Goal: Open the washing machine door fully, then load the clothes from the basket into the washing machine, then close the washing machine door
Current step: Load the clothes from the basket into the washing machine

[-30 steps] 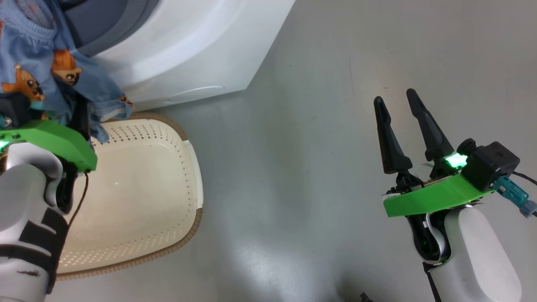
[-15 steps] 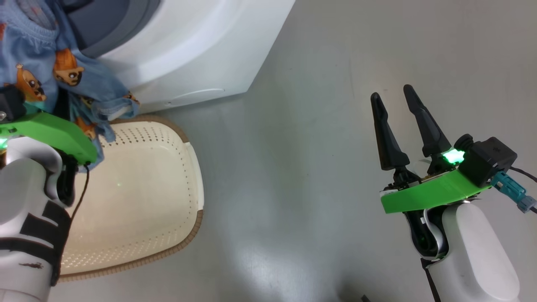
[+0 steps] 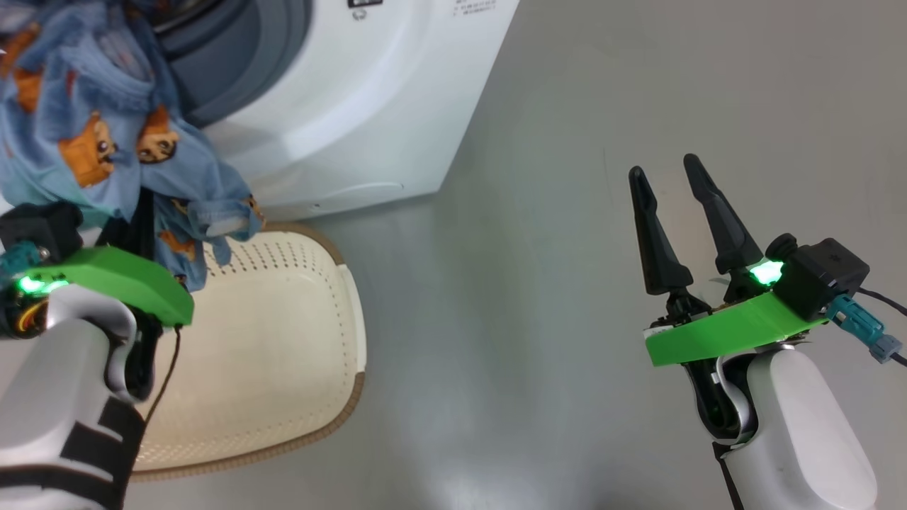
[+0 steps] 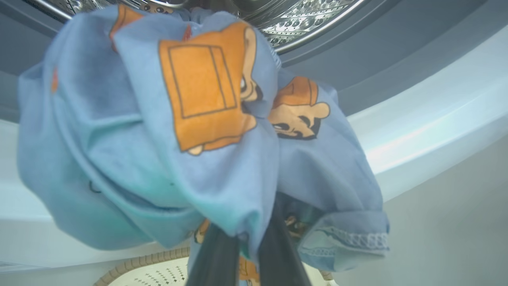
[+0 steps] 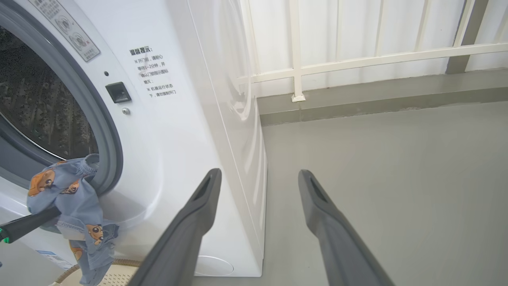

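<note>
The clothes (image 3: 106, 142) are a bundle of blue fabric with orange cartoon prints, hanging in front of the washing machine (image 3: 368, 106) at its open mouth. My left gripper (image 3: 142, 212) is shut on the clothes (image 4: 158, 139), its fingertips buried in the folds. The steel drum (image 4: 309, 20) lies just behind the bundle. Below stands the cream basket (image 3: 352, 312), its floor bare. My right gripper (image 3: 662, 166) hangs open over the floor, holding nothing. The washing machine door is out of view. From the right wrist, the clothes (image 5: 75, 190) drape over the grey gasket edge.
Grey floor stretches to the right of the washing machine (image 5: 178, 139) and the basket. A white railing (image 5: 295, 71) and a low kerb close off the far side. The basket sits close against the washer's front.
My left gripper has shut on the blue clothes. The head camera has shifted, bringing more of the washer's opening into view. The right gripper stays open in the same place.
</note>
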Available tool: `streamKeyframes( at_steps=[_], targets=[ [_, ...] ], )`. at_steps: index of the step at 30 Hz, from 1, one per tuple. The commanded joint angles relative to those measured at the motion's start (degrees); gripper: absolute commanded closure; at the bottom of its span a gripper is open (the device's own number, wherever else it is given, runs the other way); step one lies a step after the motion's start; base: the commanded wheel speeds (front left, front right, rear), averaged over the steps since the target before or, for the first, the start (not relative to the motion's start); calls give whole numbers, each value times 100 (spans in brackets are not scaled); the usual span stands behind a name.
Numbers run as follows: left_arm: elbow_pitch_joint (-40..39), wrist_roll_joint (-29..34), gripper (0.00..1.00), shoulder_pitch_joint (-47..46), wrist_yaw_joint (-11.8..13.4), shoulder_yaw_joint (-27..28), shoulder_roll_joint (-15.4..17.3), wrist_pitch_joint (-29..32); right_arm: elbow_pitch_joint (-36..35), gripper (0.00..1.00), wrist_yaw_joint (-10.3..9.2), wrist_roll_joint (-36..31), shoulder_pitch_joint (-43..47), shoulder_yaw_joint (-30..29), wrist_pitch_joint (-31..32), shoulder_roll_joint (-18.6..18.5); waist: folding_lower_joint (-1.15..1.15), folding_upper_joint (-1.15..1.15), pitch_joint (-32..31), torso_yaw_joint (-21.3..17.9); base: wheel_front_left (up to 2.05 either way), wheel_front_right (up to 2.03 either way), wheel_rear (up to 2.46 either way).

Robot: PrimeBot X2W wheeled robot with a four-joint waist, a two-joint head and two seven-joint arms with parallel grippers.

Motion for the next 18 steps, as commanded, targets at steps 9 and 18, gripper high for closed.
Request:
streamKeyframes(
  at_steps=[9,18],
  targets=[
    [-1335,413,100,676,13,634,184,-38,14,0,9,77,313,104,-27,-78,0,0,-663,228,0,0,0],
    [-1772,585,100,362,82,853,181,19,29,0,9,138,391,157,-27,-113,0,0,-764,243,0,0,0]
  ],
)
